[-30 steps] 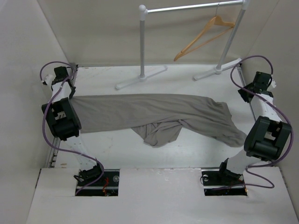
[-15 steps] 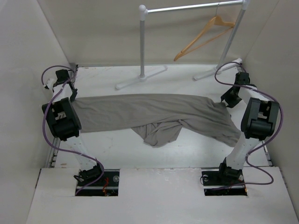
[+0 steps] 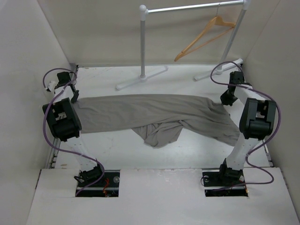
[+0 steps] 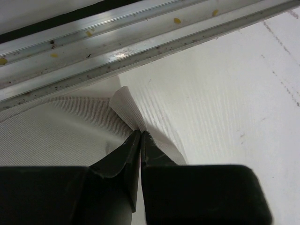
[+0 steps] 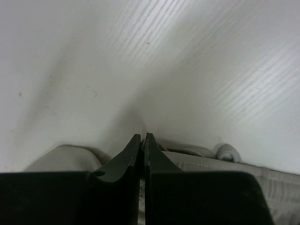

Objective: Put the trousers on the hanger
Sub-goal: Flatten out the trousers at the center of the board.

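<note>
The grey-taupe trousers lie stretched left to right across the white table, with a bunched fold hanging toward the front at the middle. My left gripper is at their left end and, in the left wrist view, my gripper is shut on a corner of the cloth. My right gripper is at their right end; in the right wrist view my gripper is shut on the stitched edge of the trousers. The tan wooden hanger hangs by its hook from the rail at the back right.
The white-and-silver clothes rail stands at the back, with its feet on the table. An aluminium track runs along the table's left edge, close to my left gripper. White walls close in both sides.
My right arm has swung in from the right edge to the trousers' right end. My left arm has shifted slightly at the left end. The trousers have barely moved.
</note>
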{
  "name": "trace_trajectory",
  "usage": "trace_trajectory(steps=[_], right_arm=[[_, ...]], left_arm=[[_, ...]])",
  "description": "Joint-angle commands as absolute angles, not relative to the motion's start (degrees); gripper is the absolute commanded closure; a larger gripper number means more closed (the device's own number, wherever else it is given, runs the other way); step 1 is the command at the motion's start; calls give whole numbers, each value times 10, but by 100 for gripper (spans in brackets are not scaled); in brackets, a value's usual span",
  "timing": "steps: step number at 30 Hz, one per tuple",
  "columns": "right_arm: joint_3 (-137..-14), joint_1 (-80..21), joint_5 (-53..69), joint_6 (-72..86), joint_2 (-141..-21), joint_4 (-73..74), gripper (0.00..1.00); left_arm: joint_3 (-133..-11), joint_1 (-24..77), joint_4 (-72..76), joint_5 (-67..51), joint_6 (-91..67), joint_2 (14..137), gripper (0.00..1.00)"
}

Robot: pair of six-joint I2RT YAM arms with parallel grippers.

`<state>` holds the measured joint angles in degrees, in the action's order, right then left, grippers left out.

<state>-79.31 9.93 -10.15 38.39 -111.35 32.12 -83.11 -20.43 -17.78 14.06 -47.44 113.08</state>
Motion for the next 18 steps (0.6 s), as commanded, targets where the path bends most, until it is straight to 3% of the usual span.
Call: trace_trajectory(steps=[1, 14, 18], right_arm=[[-773, 100, -181, 381, -1015, 293, 94], [-484, 159, -234, 437, -610, 258, 96], [-511, 176, -213, 442, -655, 238, 96]], left_arm=[[-822, -213, -171, 140, -485, 1090, 98], [-752, -247, -178, 168, -505, 953, 99], [-764, -253, -180, 161, -503, 961, 99]])
